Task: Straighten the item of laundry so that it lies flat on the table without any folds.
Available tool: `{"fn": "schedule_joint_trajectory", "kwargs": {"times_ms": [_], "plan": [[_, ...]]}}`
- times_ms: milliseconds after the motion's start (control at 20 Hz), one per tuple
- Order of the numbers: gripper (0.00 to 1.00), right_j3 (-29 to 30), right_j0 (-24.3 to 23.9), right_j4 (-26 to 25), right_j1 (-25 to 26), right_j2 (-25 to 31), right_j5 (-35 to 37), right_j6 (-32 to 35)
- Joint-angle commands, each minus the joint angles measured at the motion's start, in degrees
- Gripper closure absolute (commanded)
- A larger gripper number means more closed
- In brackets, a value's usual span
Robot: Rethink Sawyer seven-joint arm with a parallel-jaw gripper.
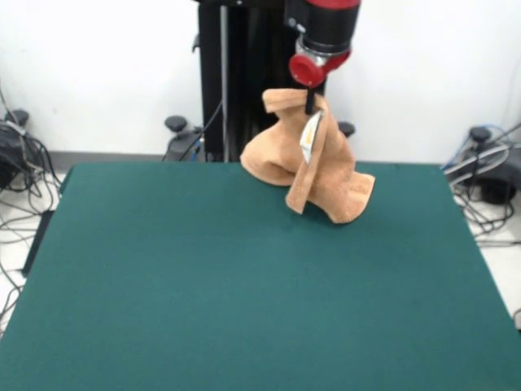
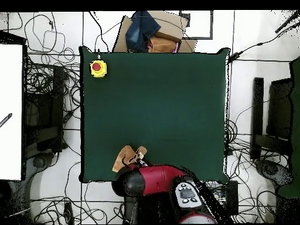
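Front view, left to right: worktop point(image 1: 163, 285) is bare at left; right of centre near the top, the towel point(image 1: 334, 175) dangles straight below the claw point(image 1: 310, 103), clamped on its upper corner, long axis near vertical, lower end apparently touching down. White tag point(image 1: 309, 137) isn't readable.

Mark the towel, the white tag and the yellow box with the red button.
towel point(image 1: 326, 175): front view, hanging folds.
white tag point(image 1: 309, 137): front view, its middle.
yellow box point(image 2: 98, 68): overhead view, red button top.

arm point(image 1: 324, 32): red and black | round red wrist cap | black pedestal point(image 1: 240, 81)
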Motion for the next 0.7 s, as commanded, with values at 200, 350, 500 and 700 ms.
{"fn": "schedule_joint_trajectory", "kwargs": {"times_ms": [200, 350, 500, 700], "plan": [[1.00, -9.2, -1.3, 2.3, 5.6, 2.2, 4.1, 9.7], [1.00, -10.5, -1.5, 1.9, 7.1, 2.2, 3.6, 9.5], [1.00, -11.9, -1.4, 1.8, 8.7, 2.1, 3.1, 9.6], [1.00, -12.8, -1.9, 1.5, 9.9, 2.5, 2.7, 9.3]]}}
